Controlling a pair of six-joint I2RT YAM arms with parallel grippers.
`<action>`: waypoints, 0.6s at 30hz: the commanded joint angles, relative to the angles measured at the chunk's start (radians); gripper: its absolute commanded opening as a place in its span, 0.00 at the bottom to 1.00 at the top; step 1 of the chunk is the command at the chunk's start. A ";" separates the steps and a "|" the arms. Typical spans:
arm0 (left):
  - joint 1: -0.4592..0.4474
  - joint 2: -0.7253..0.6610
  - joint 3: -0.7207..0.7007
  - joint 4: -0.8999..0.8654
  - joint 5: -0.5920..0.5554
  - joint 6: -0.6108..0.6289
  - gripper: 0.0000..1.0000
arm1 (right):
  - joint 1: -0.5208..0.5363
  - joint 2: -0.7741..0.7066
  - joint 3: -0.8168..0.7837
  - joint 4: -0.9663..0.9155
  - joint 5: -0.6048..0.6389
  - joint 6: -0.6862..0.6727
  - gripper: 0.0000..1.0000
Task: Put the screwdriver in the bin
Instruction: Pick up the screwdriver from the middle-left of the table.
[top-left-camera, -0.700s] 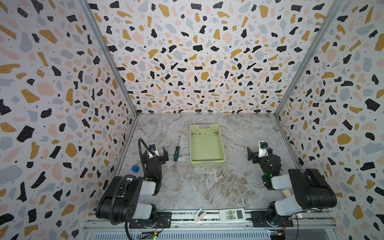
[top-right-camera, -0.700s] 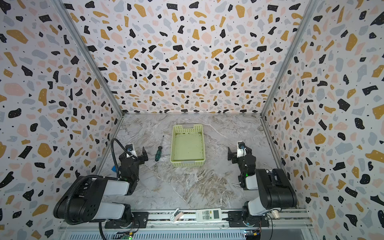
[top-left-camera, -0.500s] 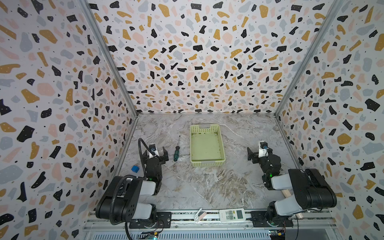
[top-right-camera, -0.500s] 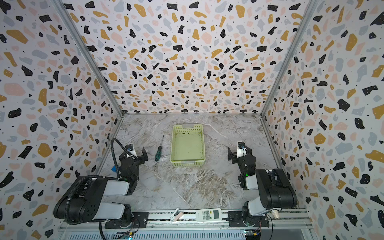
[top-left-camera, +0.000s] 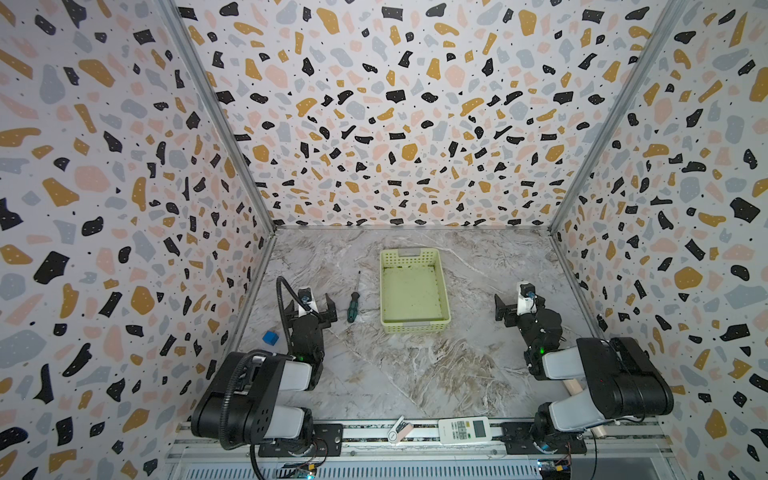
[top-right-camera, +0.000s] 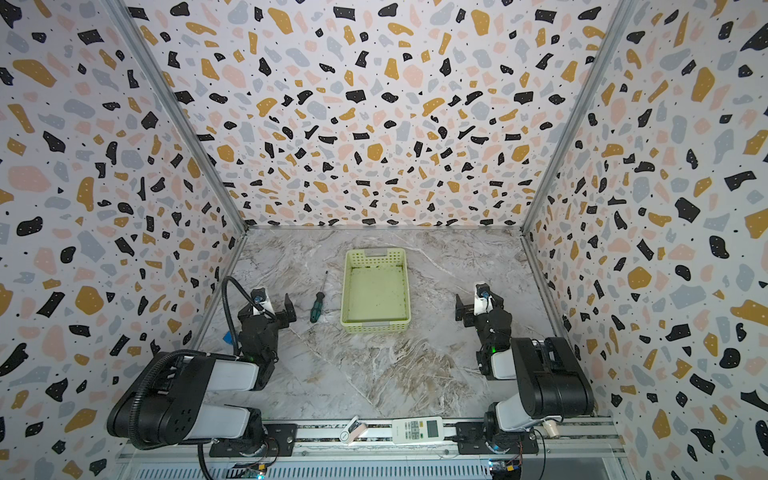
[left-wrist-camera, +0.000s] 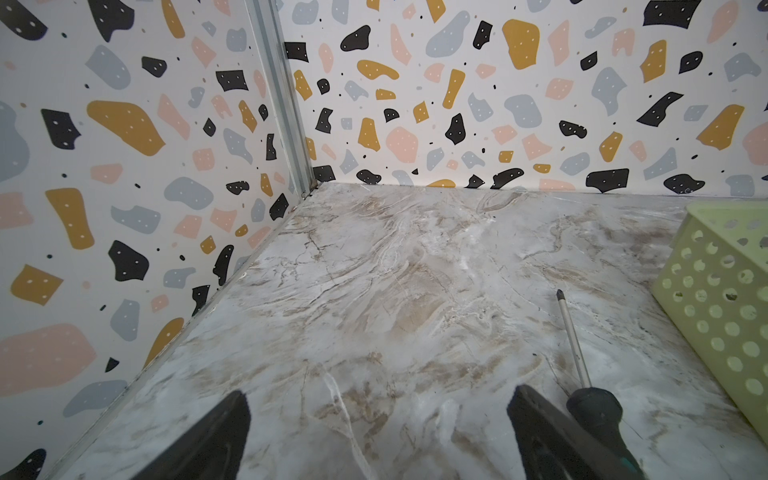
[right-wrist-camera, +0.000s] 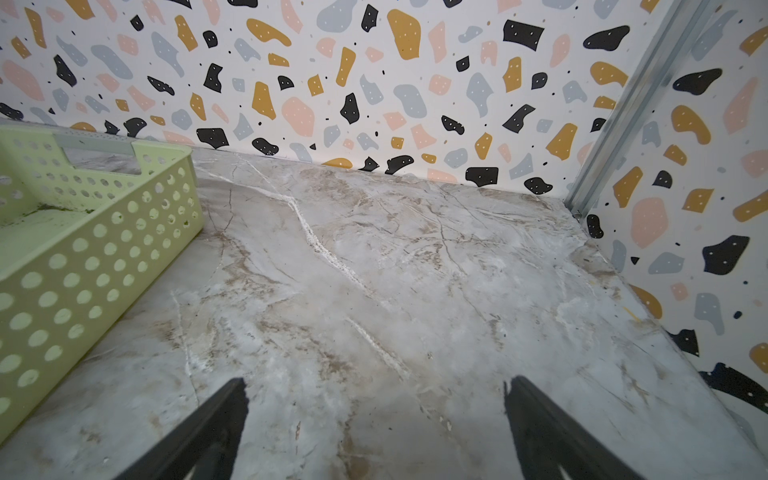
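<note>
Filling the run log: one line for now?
screwdriver: on table beside bin | bin: empty | left end effector: open | right end effector: open

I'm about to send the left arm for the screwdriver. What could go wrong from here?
The screwdriver lies flat beside the left gripper, outside its open jaws; one finger could knock it and roll it away. The bin stands close on the screwdriver's other side, so a wide approach may shove the bin.
</note>
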 joint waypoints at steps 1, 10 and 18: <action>0.006 -0.001 0.014 0.034 0.001 0.007 0.99 | 0.001 -0.004 0.017 -0.001 0.006 0.010 0.99; 0.006 -0.003 0.012 0.033 -0.012 0.003 0.99 | -0.009 -0.004 0.015 0.001 -0.009 0.015 0.99; 0.005 -0.089 0.132 -0.219 -0.041 -0.008 0.99 | -0.006 -0.059 0.034 -0.069 0.023 0.025 0.99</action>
